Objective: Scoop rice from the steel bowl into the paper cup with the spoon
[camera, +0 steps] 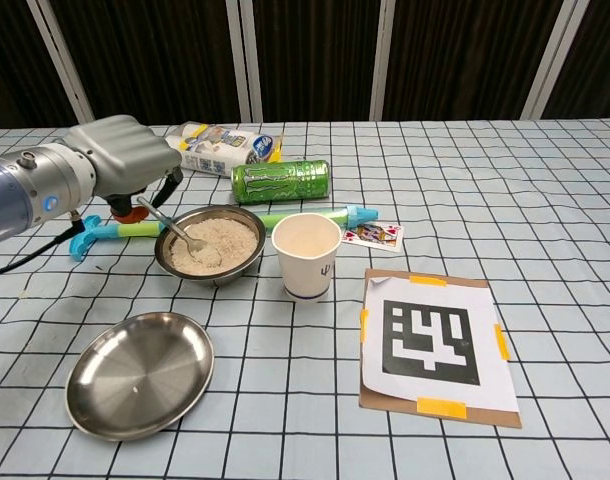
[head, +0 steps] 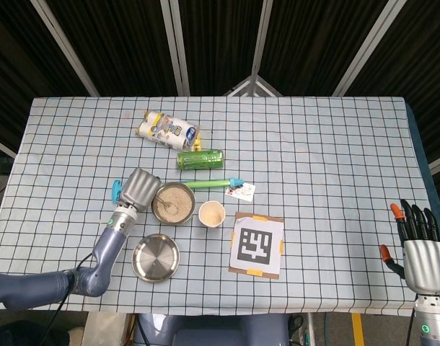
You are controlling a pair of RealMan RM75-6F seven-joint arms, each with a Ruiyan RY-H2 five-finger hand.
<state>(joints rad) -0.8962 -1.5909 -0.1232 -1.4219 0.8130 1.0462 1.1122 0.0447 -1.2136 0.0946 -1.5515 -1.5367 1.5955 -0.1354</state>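
The steel bowl of rice sits left of centre, with the paper cup upright just to its right. The spoon leans in the bowl, its tip in the rice and its handle slanting up and left. My left hand is at the bowl's left rim and holds the handle's upper end under its curled fingers. My right hand hangs off the table's right front corner, fingers spread and holding nothing. It appears only in the head view.
A steel plate lies in front of the bowl. Behind the bowl lie a blue-green tool, a green can and a packet. A playing card and a marker board lie right of the cup.
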